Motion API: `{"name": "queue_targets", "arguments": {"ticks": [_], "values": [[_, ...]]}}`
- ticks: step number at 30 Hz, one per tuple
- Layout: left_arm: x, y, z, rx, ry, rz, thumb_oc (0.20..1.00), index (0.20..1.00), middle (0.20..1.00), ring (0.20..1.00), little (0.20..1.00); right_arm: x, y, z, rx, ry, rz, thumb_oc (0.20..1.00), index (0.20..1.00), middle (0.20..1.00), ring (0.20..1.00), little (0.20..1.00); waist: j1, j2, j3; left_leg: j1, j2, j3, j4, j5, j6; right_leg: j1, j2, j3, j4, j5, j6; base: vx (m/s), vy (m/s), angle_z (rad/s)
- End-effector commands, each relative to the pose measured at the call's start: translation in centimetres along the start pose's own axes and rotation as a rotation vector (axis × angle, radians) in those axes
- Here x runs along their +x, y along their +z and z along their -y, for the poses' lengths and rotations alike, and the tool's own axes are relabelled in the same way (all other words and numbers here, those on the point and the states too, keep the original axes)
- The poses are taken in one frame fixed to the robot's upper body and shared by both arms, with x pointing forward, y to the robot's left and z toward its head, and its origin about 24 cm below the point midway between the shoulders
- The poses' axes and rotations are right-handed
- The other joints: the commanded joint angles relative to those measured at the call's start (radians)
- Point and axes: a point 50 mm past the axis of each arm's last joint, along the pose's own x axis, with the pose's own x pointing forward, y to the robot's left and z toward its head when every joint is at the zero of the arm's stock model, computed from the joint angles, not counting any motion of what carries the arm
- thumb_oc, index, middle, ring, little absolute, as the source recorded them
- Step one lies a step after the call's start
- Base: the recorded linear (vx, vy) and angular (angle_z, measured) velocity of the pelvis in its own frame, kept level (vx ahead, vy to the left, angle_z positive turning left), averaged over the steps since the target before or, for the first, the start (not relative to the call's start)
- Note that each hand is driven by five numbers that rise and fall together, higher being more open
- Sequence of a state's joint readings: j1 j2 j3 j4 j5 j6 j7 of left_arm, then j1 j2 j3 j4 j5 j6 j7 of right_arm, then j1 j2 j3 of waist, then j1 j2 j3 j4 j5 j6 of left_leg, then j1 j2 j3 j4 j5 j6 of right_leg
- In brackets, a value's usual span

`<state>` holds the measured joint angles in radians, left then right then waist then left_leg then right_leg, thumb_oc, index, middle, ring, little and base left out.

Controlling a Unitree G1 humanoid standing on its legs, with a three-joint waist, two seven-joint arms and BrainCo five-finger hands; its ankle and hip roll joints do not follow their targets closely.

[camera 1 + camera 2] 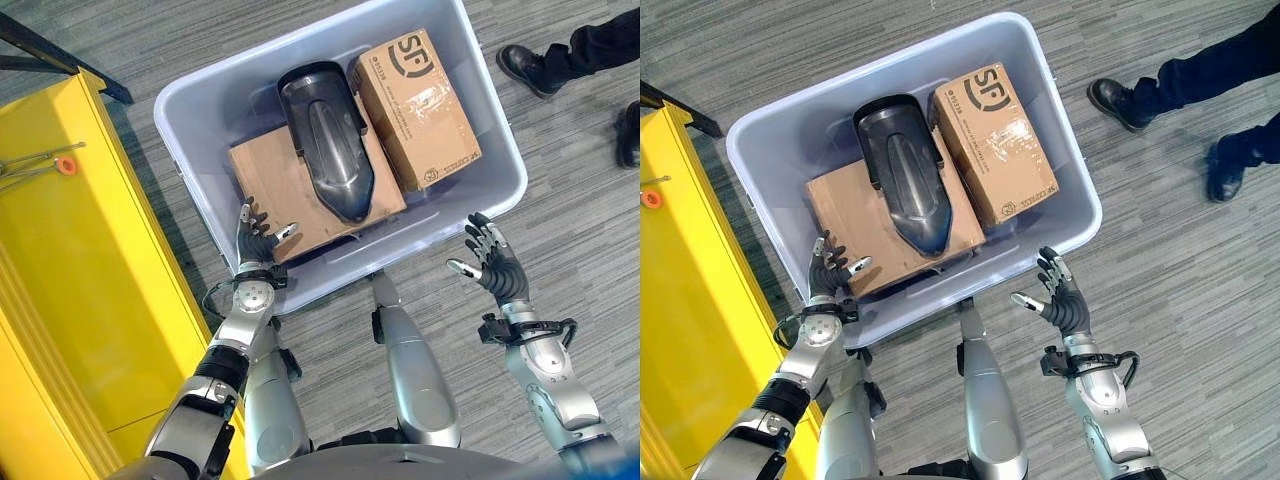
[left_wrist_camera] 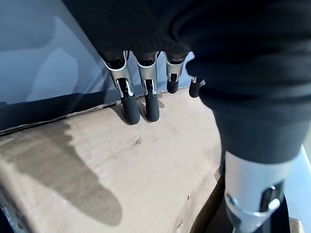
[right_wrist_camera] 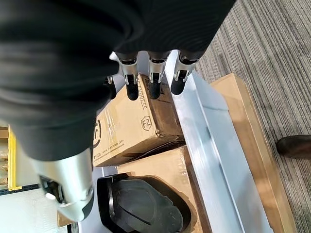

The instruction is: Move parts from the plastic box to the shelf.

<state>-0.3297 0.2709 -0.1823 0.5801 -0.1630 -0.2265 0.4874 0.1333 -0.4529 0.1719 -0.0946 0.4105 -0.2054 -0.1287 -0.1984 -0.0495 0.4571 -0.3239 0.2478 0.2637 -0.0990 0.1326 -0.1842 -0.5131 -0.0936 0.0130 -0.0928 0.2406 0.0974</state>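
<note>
You see the yellow shelf (image 1: 70, 290) cut off at the robot's left. The plastic box (image 1: 480, 195) sits on the floor, holding a flat cardboard box (image 1: 275, 185), a taped carton (image 1: 415, 105) and a black part (image 1: 330, 140) lying across the flat box, hiding its middle. Your left hand (image 1: 255, 240) hovers over the flat box's near corner, fingers relaxed, grasping nothing. Your right hand (image 1: 495, 262) spreads empty beside the box's near right corner.
</note>
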Motion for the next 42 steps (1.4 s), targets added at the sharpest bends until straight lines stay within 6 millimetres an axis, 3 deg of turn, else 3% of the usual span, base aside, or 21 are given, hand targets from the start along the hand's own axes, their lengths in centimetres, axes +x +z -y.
{"name": "queue_targets", "arguments": {"ticks": [1,14,28,29,32,33,42], "values": [[1.3,-1.6,-7.1,0.180,0.204,-0.057,1.000,1.000,1.000,1.000,1.000,0.2,2.8,0.8,0.021,-0.031,0.159,1.000,1.000,1.000,1.000,1.000,0.014,-0.046,0.038,0.055,-0.014,0.003,0.042,-0.049,0.012,0.035,-0.107,-0.062,0.085,-0.113,0.088,0.00,0.000,0.00],[1.2,-1.7,-8.2,0.209,0.224,-0.053,1.000,1.000,1.000,1.000,1.000,0.2,3.0,1.1,0.016,-0.032,0.167,1.000,1.000,1.000,1.000,1.000,0.022,-0.044,0.041,0.047,-0.018,-0.003,0.048,-0.051,0.013,0.039,-0.110,-0.064,0.084,-0.111,0.089,0.00,0.000,0.00],[1.6,1.2,-9.2,0.182,0.257,0.080,1.000,1.000,1.000,1.000,1.000,0.5,3.2,1.5,-0.015,-0.047,0.171,1.000,1.000,1.000,1.000,1.000,0.030,-0.034,0.040,0.054,-0.020,-0.004,0.039,-0.051,0.014,0.045,-0.107,-0.065,0.077,-0.112,0.088,-0.01,0.000,0.00],[1.7,2.1,-9.4,0.182,0.256,0.118,1.000,1.000,1.000,1.000,1.000,0.5,3.2,1.7,-0.017,-0.050,0.171,1.000,1.000,1.000,1.000,1.000,0.029,-0.036,0.044,0.040,-0.024,-0.001,0.044,-0.030,0.020,0.032,-0.109,-0.064,0.080,-0.093,0.081,-0.09,-0.006,0.00],[1.8,2.6,-9.5,0.183,0.256,0.143,1.000,1.000,1.000,1.000,1.000,0.6,3.3,1.8,-0.016,-0.054,0.174,1.000,1.000,1.000,1.000,1.000,0.032,-0.027,0.036,0.053,-0.022,-0.006,0.039,-0.052,0.015,0.043,-0.109,-0.066,0.078,-0.113,0.088,0.03,0.011,0.00],[1.9,3.7,-9.3,0.194,0.241,0.197,1.000,1.000,1.000,1.000,1.000,0.7,3.4,1.8,-0.016,-0.053,0.180,1.000,1.000,1.000,1.000,1.000,0.030,-0.031,0.041,0.038,-0.025,-0.002,0.045,-0.033,0.021,0.029,-0.112,-0.065,0.080,-0.093,0.081,-0.08,-0.013,0.00],[1.9,8.8,-9.2,0.250,0.215,0.442,1.000,1.000,1.000,1.000,1.000,1.0,3.7,2.2,-0.030,-0.059,0.192,1.000,1.000,1.000,1.000,1.000,0.028,-0.026,0.040,0.040,-0.026,0.001,0.044,-0.037,0.018,0.025,-0.111,-0.062,0.082,-0.095,0.084,-0.01,-0.002,0.00]]}}
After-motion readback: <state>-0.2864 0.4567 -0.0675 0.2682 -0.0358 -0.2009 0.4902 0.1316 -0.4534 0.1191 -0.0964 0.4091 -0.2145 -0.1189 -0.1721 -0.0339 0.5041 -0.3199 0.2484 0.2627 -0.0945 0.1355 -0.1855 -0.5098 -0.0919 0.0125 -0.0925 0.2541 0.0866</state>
